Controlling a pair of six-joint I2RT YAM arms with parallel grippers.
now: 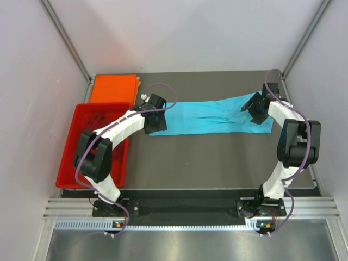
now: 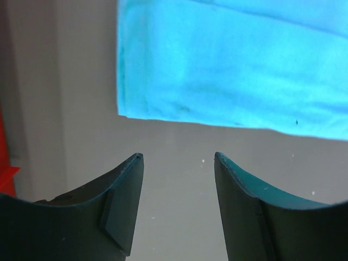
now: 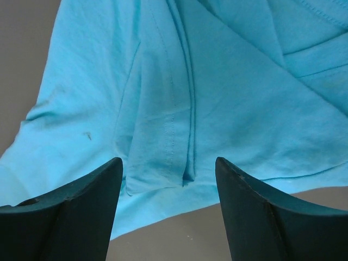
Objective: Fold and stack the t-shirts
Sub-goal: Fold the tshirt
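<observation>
A turquoise-blue t-shirt [image 1: 212, 117] lies folded into a long strip across the middle of the table. My left gripper [image 1: 156, 120] hovers over its left end, open; in the left wrist view the shirt's corner [image 2: 228, 65] lies just beyond the empty gripper [image 2: 178, 157]. My right gripper [image 1: 255, 109] is over the shirt's right end, open, with the folded sleeve and hem [image 3: 163, 119] below the gripper [image 3: 169, 163] and nothing held. A folded orange t-shirt [image 1: 113, 88] rests at the back left. A dark maroon t-shirt [image 1: 98, 117] lies in the red tray.
The red plastic tray [image 1: 70, 157] stands at the left edge of the table, under the left arm. Grey walls and frame rails close in the back and both sides.
</observation>
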